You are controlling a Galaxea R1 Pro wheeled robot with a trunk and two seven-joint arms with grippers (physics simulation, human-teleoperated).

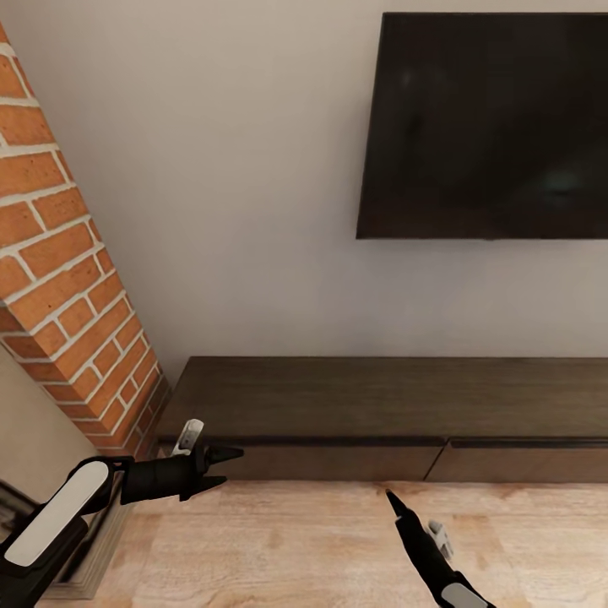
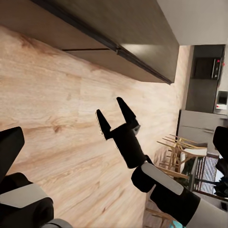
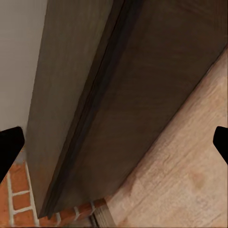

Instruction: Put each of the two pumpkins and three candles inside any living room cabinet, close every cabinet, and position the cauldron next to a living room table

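cabinet (image 1: 380, 405) fronts flush along the floor (image 1: 321, 549) edge. left gripper (image 1: 226, 467) and right gripper (image 2: 115, 115) spread, empty, over bare boards.

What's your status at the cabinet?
Left gripper open, empty; right gripper open, empty. Cabinet ahead, fronts shut. Bare floor between.

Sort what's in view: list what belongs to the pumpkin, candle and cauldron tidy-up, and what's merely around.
Belongs to the job:
- cabinet, long, low, dark wood, fronts shut
- left tool, open, holding nothing
- right tool, open, holding nothing

Merely around:
- television on the wall
- brick column
- wooden floor
- wooden chairs in the left wrist view
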